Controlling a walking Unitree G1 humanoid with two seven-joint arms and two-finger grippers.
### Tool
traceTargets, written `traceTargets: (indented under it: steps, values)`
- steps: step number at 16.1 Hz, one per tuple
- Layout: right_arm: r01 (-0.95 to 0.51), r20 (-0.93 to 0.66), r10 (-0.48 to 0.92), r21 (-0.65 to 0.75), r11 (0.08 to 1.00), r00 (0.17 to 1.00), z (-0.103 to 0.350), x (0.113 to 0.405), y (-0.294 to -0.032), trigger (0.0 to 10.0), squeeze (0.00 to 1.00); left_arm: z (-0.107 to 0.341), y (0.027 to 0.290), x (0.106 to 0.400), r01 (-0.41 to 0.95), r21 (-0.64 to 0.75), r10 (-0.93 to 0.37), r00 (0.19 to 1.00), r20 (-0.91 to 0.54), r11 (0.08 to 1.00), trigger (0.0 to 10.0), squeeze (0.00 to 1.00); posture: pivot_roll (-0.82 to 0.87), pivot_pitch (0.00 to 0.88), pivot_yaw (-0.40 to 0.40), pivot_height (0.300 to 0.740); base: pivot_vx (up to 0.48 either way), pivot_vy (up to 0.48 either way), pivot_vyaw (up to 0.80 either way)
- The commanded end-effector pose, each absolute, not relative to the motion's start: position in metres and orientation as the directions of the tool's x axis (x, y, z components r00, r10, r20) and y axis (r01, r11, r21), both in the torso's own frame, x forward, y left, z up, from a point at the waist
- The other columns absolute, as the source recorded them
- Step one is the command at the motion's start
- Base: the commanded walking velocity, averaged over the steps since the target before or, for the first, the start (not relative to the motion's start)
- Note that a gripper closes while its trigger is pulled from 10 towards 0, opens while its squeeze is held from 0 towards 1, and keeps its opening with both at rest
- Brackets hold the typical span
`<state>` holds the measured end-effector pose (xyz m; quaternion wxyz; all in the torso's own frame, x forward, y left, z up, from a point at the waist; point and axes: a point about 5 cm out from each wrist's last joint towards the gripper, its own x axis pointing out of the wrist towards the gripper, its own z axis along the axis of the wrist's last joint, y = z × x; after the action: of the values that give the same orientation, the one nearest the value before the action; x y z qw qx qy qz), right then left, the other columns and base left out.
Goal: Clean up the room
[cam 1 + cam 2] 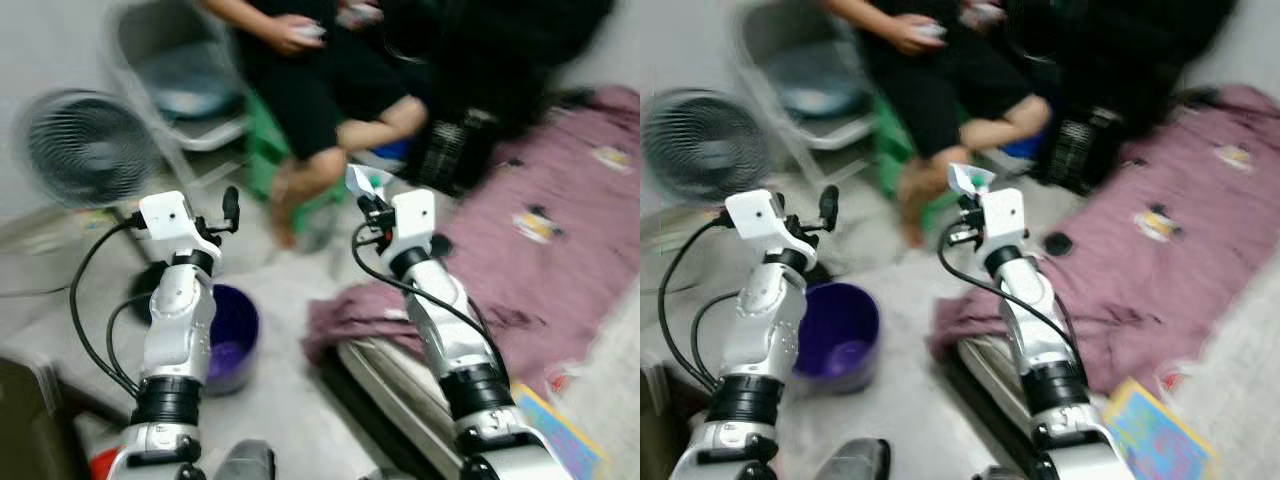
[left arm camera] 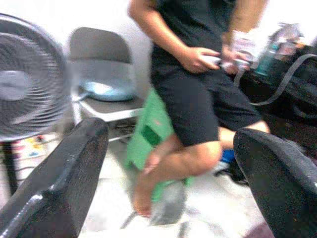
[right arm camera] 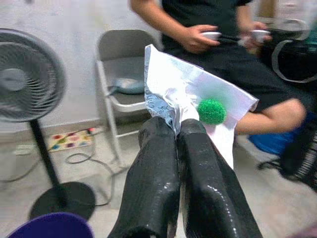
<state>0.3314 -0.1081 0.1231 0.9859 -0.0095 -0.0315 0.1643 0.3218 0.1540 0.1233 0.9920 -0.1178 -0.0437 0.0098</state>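
My right gripper (image 3: 177, 130) is shut on a white paper wrapper (image 3: 195, 99) with a green patch on it; the wrapper (image 1: 366, 181) sticks up from the fingers in the air, above the floor. My left gripper (image 2: 168, 163) is raised and open, holding nothing, with its black fingers (image 1: 230, 208) pointing forward. A purple bin (image 1: 233, 335) stands on the floor just right of my left arm and left of my right arm.
A person sits on a green stool (image 1: 262, 150) straight ahead, hands holding controllers. A standing fan (image 1: 85, 148) and a grey folding chair (image 1: 175, 75) are at the left. A mattress with a purple sheet (image 1: 540, 250) lies at the right, a colourful book (image 1: 1155, 435) by its near edge.
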Motion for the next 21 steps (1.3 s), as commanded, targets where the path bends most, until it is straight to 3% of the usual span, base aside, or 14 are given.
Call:
traceTargets:
  steps: [1,21]
  values:
    - [-0.32,0.068,0.322,-0.036,0.947,0.944,0.125,0.332,-0.11,10.0,0.0,0.123,0.153,0.32,-0.009,-0.221,0.028,0.996,0.083,0.975,10.0,0.0,0.01,0.012,-0.031,0.74,0.0,0.0,0.8]
    - [-0.353,0.069,0.355,-0.042,0.935,0.932,0.123,0.33,-0.106,10.0,0.0,0.122,0.148,0.319,0.017,-0.211,-0.001,0.997,0.076,0.977,10.0,0.0,0.01,0.006,-0.034,0.74,0.0,0.0,0.75]
